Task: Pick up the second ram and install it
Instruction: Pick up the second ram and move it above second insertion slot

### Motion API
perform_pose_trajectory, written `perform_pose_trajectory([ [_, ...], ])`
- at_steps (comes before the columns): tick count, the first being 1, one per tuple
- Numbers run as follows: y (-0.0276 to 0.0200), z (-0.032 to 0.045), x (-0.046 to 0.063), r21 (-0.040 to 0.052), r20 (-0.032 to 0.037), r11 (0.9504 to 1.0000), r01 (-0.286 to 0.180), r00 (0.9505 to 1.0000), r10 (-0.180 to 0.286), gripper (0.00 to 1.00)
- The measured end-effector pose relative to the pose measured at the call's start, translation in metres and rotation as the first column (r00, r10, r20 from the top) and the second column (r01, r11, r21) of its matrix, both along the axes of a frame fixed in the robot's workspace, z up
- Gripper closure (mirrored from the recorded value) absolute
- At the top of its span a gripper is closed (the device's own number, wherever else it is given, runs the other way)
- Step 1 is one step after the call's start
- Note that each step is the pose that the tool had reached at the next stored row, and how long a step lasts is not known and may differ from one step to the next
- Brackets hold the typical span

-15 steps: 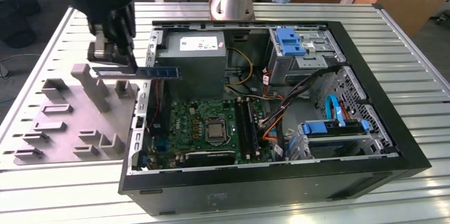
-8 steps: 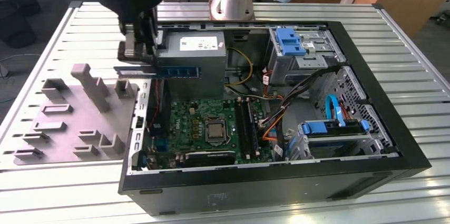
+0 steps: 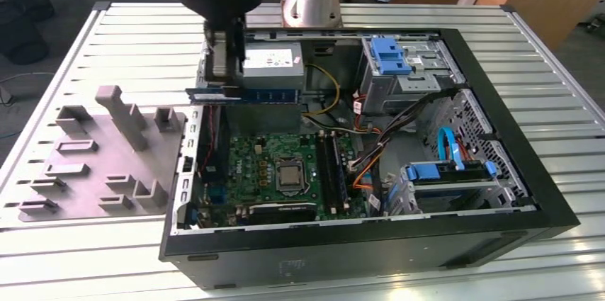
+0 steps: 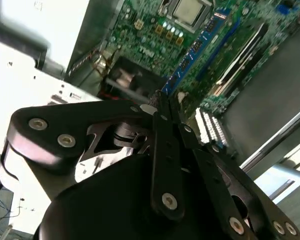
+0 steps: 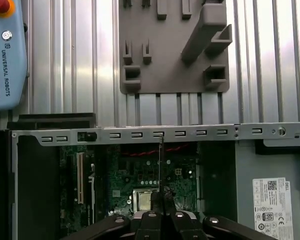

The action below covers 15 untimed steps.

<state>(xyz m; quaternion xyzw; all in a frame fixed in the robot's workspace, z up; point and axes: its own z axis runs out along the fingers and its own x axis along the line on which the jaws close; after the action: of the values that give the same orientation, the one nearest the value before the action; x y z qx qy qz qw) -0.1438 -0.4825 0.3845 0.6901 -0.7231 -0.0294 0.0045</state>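
The second ram (image 3: pixel 269 93) is a thin blue-green stick with black chips. It hangs level above the open computer case, near the power supply, and my gripper (image 3: pixel 219 92) is shut on it a little off its middle, toward the exterior view's left. In the second wrist view the ram (image 4: pixel 192 50) reaches out from my gripper (image 4: pixel 162 102) over the green motherboard (image 4: pixel 150 35). Seen edge-on in the first wrist view, the ram (image 5: pixel 160 165) is a thin line above the processor socket. The long black memory slots (image 3: pixel 331 166) lie below, toward the exterior view's right of the socket.
The grey plastic tray (image 3: pixel 104 159) with upright posts stands outside the case on the exterior view's left. Inside the case (image 3: pixel 529 195) are the power supply (image 3: pixel 269 60), blue drive brackets (image 3: pixel 392 53) and loose cables (image 3: pixel 378 152). A teach pendant (image 5: pixel 5 55) lies on the slatted table.
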Motion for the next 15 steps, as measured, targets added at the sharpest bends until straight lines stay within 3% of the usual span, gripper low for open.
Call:
perform_pose_trajectory([
  [15, 0.0, -0.0021, 0.066, 0.0, 0.0, 1.0, -0.001, 1.0, 0.001, 0.87],
])
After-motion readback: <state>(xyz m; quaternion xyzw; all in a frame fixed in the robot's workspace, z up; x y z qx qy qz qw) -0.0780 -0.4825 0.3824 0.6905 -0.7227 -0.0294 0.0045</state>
